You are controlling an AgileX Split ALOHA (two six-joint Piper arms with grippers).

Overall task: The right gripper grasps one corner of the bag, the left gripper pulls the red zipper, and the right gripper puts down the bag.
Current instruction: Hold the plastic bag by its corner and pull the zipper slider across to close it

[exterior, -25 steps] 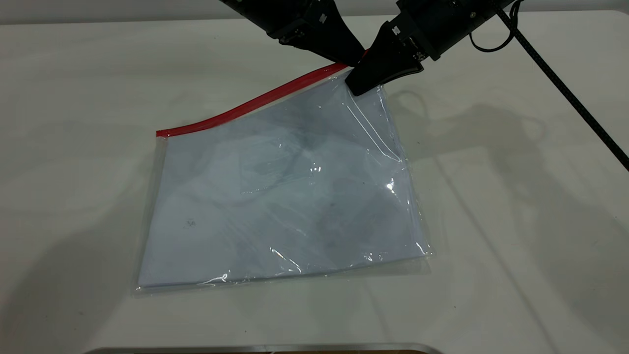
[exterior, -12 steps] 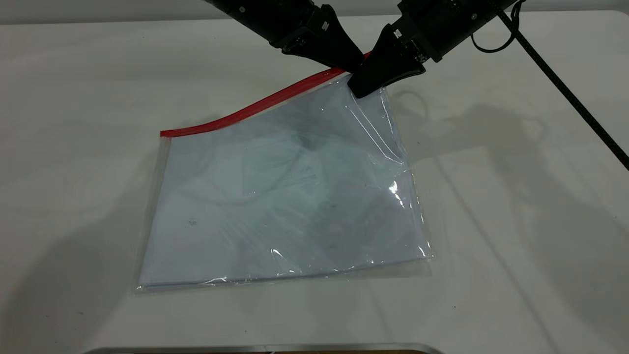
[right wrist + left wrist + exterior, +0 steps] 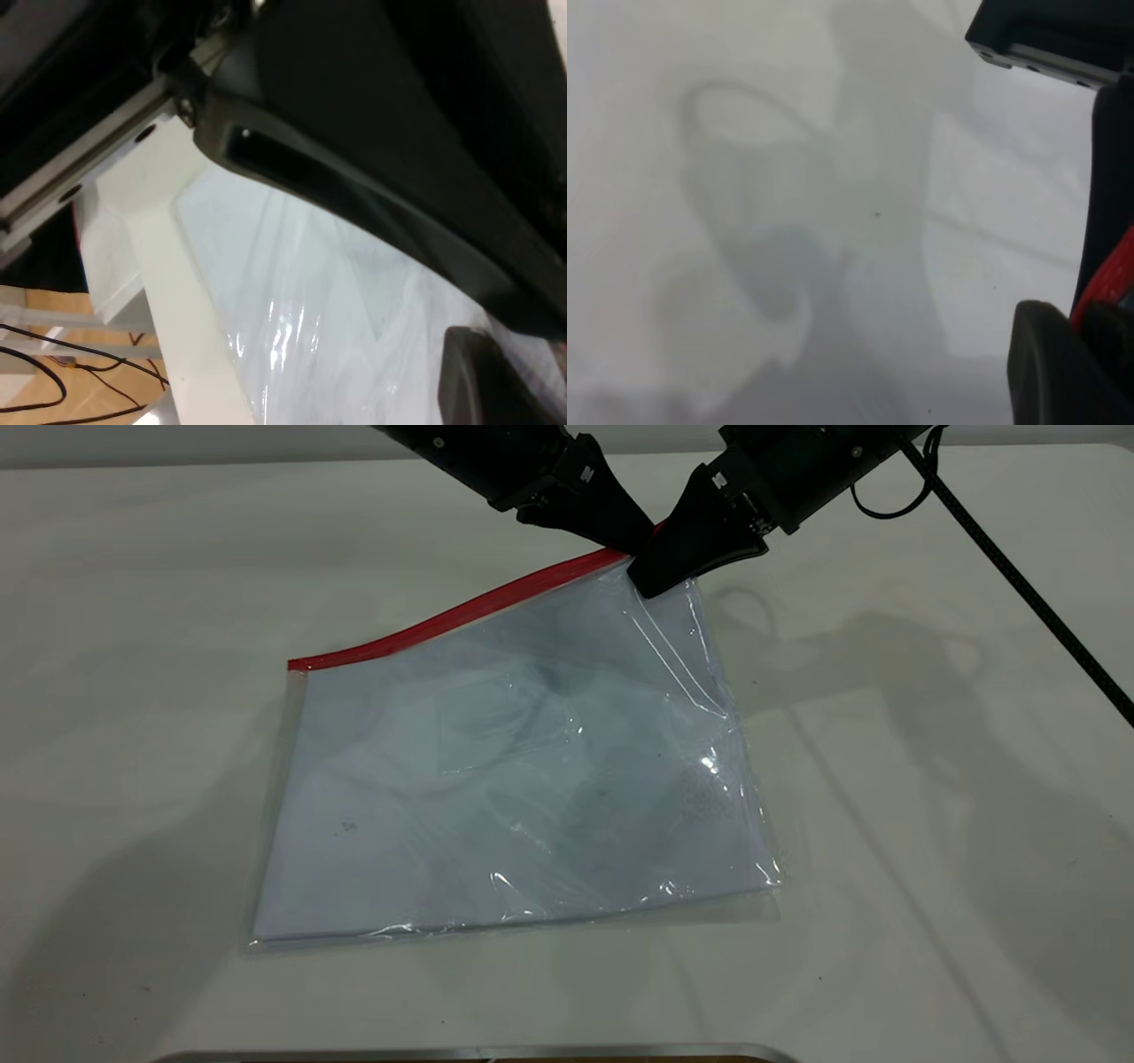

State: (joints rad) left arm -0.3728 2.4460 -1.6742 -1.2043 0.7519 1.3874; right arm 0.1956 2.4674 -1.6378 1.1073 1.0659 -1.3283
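Note:
The bag [image 3: 496, 779] lies flat on the white table [image 3: 930, 850], with white paper inside it. Its far right corner is raised. The red zipper [image 3: 461, 611] runs along its far edge. My right gripper [image 3: 649, 583] is shut on the corner of the bag where the red strip ends; the corner itself is hidden in its jaws. My left gripper [image 3: 636, 543] sits right beside it, its pointed jaws shut on the end of the red zipper. The left wrist view shows red plastic [image 3: 1109, 283] pinched between the fingers [image 3: 1050, 372]. The right wrist view shows the clear bag [image 3: 337, 310] under the fingers [image 3: 496, 381].
The right arm's black cable [image 3: 1019, 584] trails across the far right of the table. A metal edge [image 3: 478, 1052] runs along the near side. In the right wrist view the table's edge [image 3: 190, 354] drops to a floor with cables [image 3: 53, 372].
The left arm has shifted slightly and the bag's left zipper end has slid a little to the right. Both gripper tips stay at the raised corner.

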